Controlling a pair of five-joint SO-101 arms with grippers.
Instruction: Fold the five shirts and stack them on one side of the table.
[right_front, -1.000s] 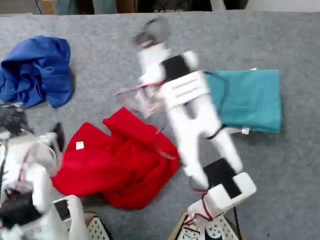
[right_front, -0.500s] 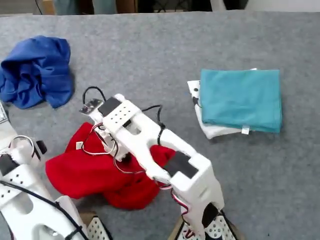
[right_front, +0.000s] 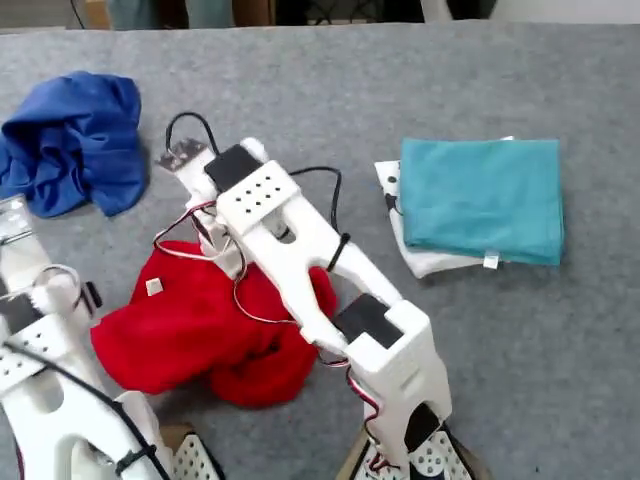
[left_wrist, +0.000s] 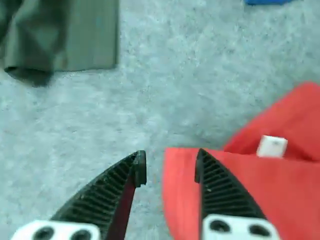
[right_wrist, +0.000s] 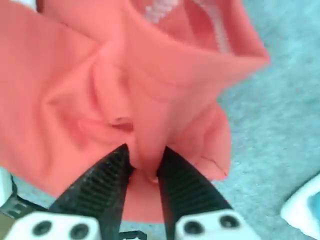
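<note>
While right jaws clamp a fold of red shirt (right_wrist: 75, 100), left jaws apart at its edge, grey worktop (right_front: 450, 80) beneath

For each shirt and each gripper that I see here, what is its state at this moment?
red shirt, crumpled, unfolded
blue shirt, crumpled heap
teal shirt, folded, lying on white shirt
white shirt, folded, bottom of stack
left gripper, open at red shirt's edge
right gripper, shut on a red shirt fold
</note>
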